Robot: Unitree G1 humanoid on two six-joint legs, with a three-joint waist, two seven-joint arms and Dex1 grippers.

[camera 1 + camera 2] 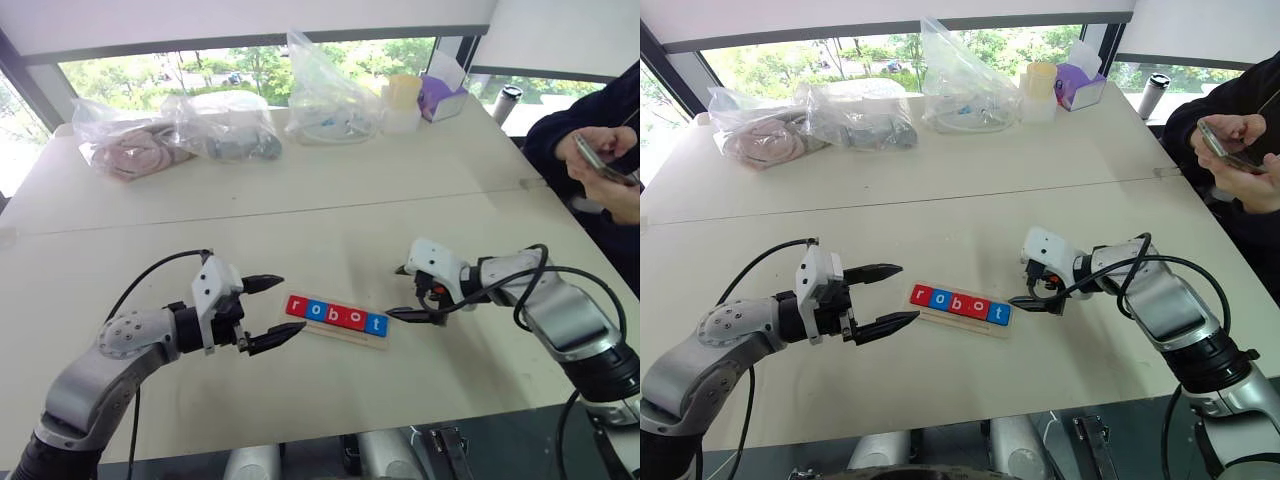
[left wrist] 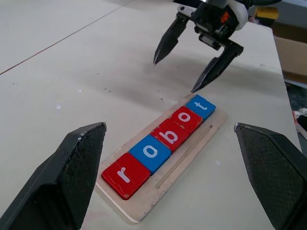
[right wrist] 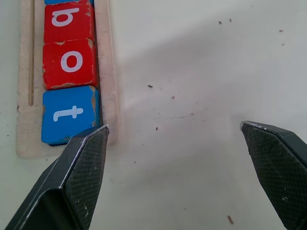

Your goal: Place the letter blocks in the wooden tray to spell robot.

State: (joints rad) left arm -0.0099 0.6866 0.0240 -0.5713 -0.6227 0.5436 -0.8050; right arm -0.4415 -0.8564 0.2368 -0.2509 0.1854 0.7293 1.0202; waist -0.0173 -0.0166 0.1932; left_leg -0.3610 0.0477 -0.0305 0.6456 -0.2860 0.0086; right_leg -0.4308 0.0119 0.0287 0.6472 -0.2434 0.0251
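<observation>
Both my arms reach forward, both grippers wide open and empty.

My left arm comes in from the lower left with the elbow bent, forearm angled toward the middle, and the left gripper (image 1: 262, 313) points nearly level toward the right, its two black fingers (image 1: 274, 340) spread far apart, one above the other. My right arm enters from the lower right, a black cable looping over the forearm, wrist bent inward. The right gripper (image 1: 405, 292) points to the left and tilts downward, fingers splayed just as wide, tips low over the surface. The two grippers face each other, well apart, holding nothing.
</observation>
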